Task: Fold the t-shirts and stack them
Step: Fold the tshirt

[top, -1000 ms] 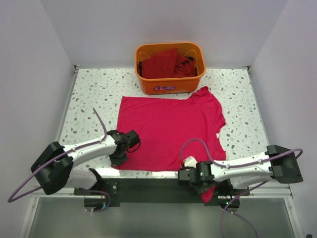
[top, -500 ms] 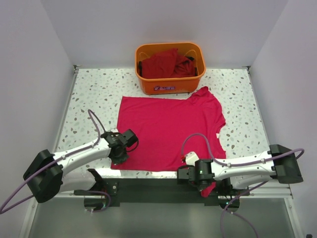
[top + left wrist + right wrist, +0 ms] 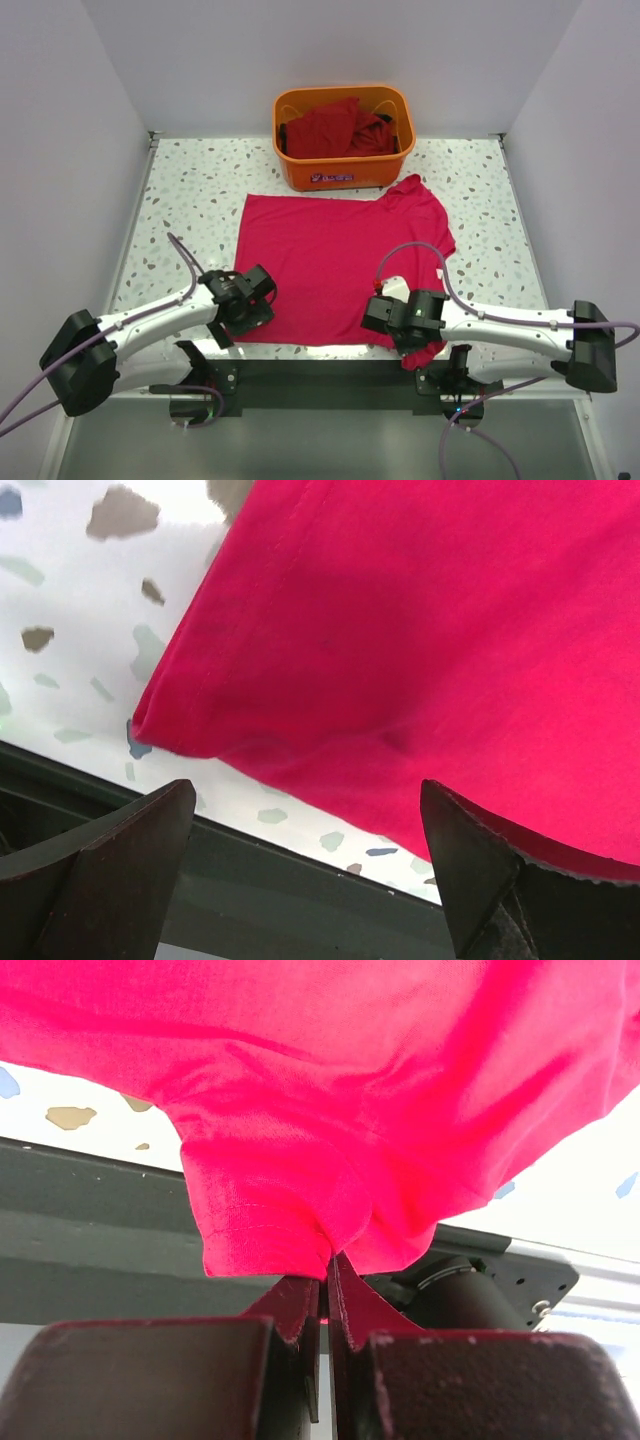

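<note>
Well in front of the orange basket [image 3: 340,176], the right gripper [image 3: 327,1272] has its fingers pinched on a hanging fold of the crimson t-shirt [image 3: 340,260]. The left gripper [image 3: 307,805] hovers over the hem corner, fingers spread wide and empty. The shirt lies flat on the surface [image 3: 190,190] just before the basket, which holds darker red t-shirts [image 3: 330,128]. The cloth looks limp and light, so hems and corners seem the best places to pinch.

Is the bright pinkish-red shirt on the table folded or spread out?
Spread out. The bright crimson cloth t-shirt lies flat on the speckled table; only its near corner bunches in the right gripper.
</note>
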